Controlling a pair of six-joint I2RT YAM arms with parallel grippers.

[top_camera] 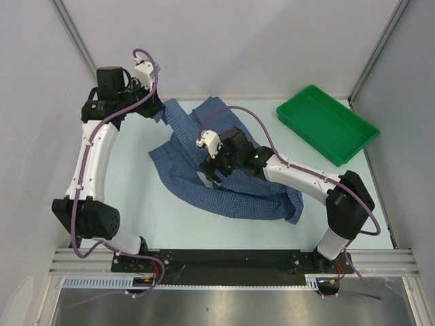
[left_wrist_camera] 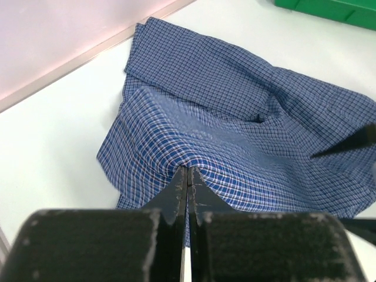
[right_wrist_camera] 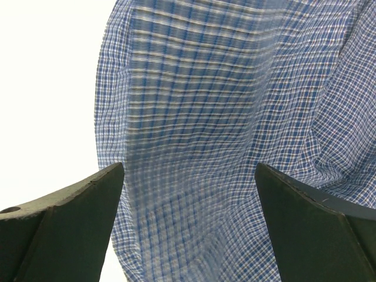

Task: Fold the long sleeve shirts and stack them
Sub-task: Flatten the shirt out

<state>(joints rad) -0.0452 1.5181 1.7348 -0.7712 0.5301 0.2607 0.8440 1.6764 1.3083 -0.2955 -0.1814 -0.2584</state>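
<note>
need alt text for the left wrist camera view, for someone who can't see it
The black left gripper, seen from behind, is shut on a pinch of a crumpled blue checked cloth shirt lying on a white table. A corner of a green plastic tray shows at the top right.

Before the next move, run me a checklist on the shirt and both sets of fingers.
1. Grip: left fingers shut on an edge of the soft blue checked cloth shirt: ok.
2. Free side: right fingers open over the cloth, holding nothing: ok.
3. Shirt lying flat: not ok, rumpled.
4. Shirt apart from the green plastic tray: ok.
5. Sleeves located: cannot tell, lost in the folds.
</note>
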